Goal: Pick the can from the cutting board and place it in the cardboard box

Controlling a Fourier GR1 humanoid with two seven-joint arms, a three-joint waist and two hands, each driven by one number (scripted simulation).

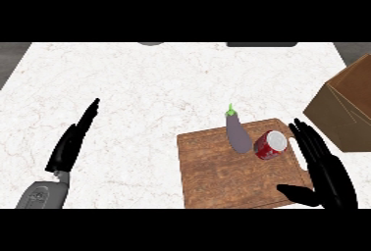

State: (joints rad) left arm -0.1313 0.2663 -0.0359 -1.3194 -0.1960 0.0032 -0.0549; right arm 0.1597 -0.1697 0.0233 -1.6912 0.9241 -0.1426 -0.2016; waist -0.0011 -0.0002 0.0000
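Red can point(271, 145) standing upright on the wooden cutting board point(225, 176), near the board's right edge, silver end turned up. Just left of it, a purple eggplant point(238, 131) with a green stem, lengthwise front to back, stem end poking past the board's far edge onto the table point(159, 83); whether eggplant and can touch cannot be told, only that the gap is slight. Right hand point(328, 174) at the board's right side, just beside the can, palm turned inward toward it, fingers point(308, 139) straight and spread, reaching up past the can's right flank without curling round it; thumb stretched leftward low over the board's near right corner. Nothing held. Open cardboard box point(340, 115) at the far right, brown, tilted in view, partly cut by the picture's edge, set on the table beyond the board's right corner and apart from the can. Left hand point(71, 142) well away at the left side, over bare white marbled table, fingers straight and pointing up and slightly right, open and holding nothing, grey forearm point(42, 193) entering from the lower left edge. Two dark shapes at the table's far edge, too cut off to identify. Can not lifted, board flat on the table, box well clear of the left hand.
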